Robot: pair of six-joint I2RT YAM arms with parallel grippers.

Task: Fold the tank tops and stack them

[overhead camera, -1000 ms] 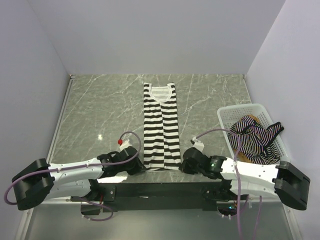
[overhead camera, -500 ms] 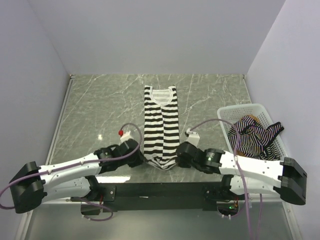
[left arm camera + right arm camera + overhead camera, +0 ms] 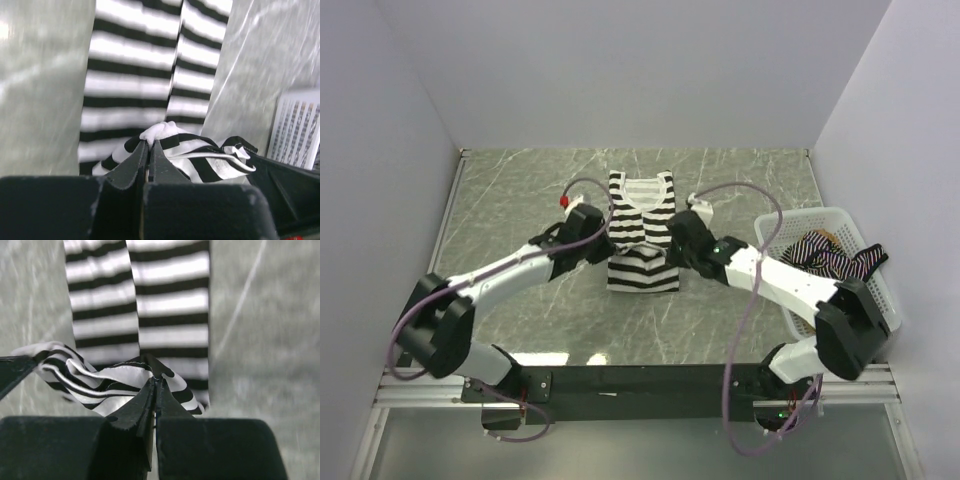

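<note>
- The black-and-white striped tank top [image 3: 642, 272] lies on the grey marbled worktop [image 3: 520, 200], roughly midway between its left and right edges and towards the back.
- Its long axis runs from the near side to the back wall. The neckline is at the far end, and the stripes run across from left to right.
- The near part is doubled over. The fold line is the nearest edge, and the hem end is held up over the middle of the garment, so the top looks short from above.
- The left pincer [image 3: 607, 243] is closed tight on the left corner of that raised hem. In the left wrist view its fingers [image 3: 150, 147] meet with a bunch of striped cloth caught between them.
- The right pincer [image 3: 672, 245] is likewise clamped on the right corner. Its wrist view shows the tips [image 3: 155, 377] pressed together on a fold of the fabric, with the flat part of the top lying beyond.
- Both arms reach forward and inward, meeting over the garment from either side.
- A white mesh basket [image 3: 820, 222] stands at the right edge of the worktop, apart from the striped top.
- The thin-striped top with black trim [image 3: 830, 275] is heaped inside it and spills over the right rim.
- A bit of tan-brown cloth [image 3: 818, 238] shows beneath that heap.
- Plain pale walls close in the worktop on the left, right and back.
</note>
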